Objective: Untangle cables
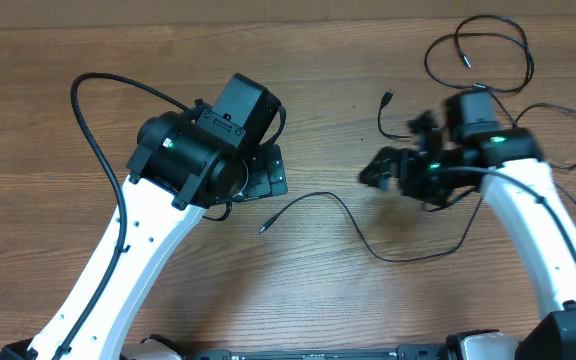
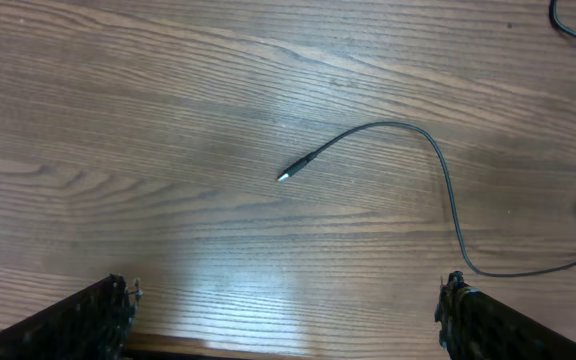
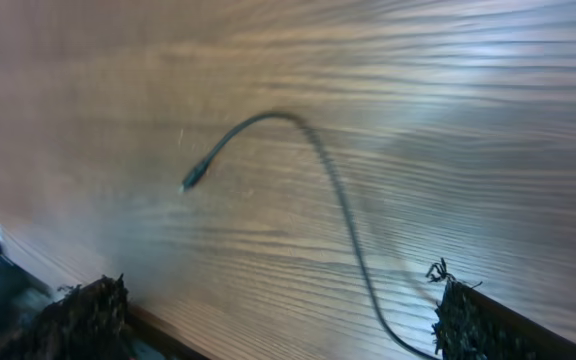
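Fingers (image 2: 88, 320) of your left end effector (image 2: 286, 295) stand wide apart, gripping nothing. It hangs over the surface (image 2: 118, 120) above the plug tip (image 2: 286, 177) of a black cable (image 2: 443, 165). That cable arches away from the tip near the middle of the surface, then curves off under your right arm. Your right end effector (image 3: 276, 285) is likewise spread wide and empty. The same cable passes below it, close to one finger, though this view is blurred. A second cable (image 1: 527, 55) lies looped at the far right corner.

Robotics lab, wood-grain table (image 1: 28, 90)
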`<state>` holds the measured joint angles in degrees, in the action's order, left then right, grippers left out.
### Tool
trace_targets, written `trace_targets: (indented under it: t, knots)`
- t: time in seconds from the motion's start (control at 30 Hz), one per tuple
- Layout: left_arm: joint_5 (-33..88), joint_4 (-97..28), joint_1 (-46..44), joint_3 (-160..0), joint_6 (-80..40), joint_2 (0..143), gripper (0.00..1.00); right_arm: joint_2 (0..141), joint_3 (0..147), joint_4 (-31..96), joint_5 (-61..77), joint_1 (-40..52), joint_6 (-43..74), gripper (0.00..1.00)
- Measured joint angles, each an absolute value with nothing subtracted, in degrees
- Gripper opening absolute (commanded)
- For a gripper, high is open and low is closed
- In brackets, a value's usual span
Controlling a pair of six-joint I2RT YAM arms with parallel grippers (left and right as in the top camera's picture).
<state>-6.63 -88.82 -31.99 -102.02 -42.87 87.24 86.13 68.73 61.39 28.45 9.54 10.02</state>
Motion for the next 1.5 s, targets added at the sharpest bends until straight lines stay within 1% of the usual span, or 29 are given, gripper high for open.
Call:
trace_targets:
  t: [0.13,0.27,0.4,0.63,0.7,0.83,0.9,0.97,1.1,1.23,1.5]
  knots:
    - [-7.05,-89.19,-31.79,-102.02,-45.5,87.24,1.0,87.5,68.73,60.1,23.75,17.28,10.87,1.0]
    - [-7.38,-89.25,-30.24,-102.02,-47.44,87.24,1.0,89.54,68.71,59.53,19.14,21.28,13.52,1.0]
    - [-7.53,-90.52,-26.76,-102.02,-48.56,87.24,1.0,91.77,68.66,58.22,16.67,22.94,15.46,1.0]
    - [-7.09,-92.53,-21.37,-102.04,-49.45,87.24,1.0,95.9,68.66,56.4,15.38,23.03,17.17,1.0]
    - [-6.83,-93.34,-20.56,-102.04,-49.54,87.24,1.0,97.32,68.58,56.03,15.16,23.24,17.37,0.95]
    - [-6.66,-93.6,-20.47,-102.04,-49.58,87.24,1.0,100.51,68.03,55.05,14.66,24.6,17.39,0.75]
    - [-6.63,-93.69,-20.47,-102.04,-49.58,87.24,1.0,102.13,67.81,54.28,14.55,25.65,18.28,0.72]
    - [-6.63,-93.93,-20.47,-102.04,-49.58,87.24,1.0,103.24,67.77,53.17,14.44,26.35,19.2,0.65]
    - [-6.63,-94.43,-20.47,-102.04,-49.54,87.22,1.0,103.79,67.7,52.03,13.67,26.83,21.78,0.56]
    - [-6.63,-94.78,-20.47,-102.04,-49.54,87.24,0.99,103.79,67.7,51.66,12.38,26.83,22.92,0.5]
    - [-6.63,-94.76,-20.47,-102.04,-49.54,87.24,1.0,103.79,65.67,49.78,10.04,26.83,23.35,0.5]
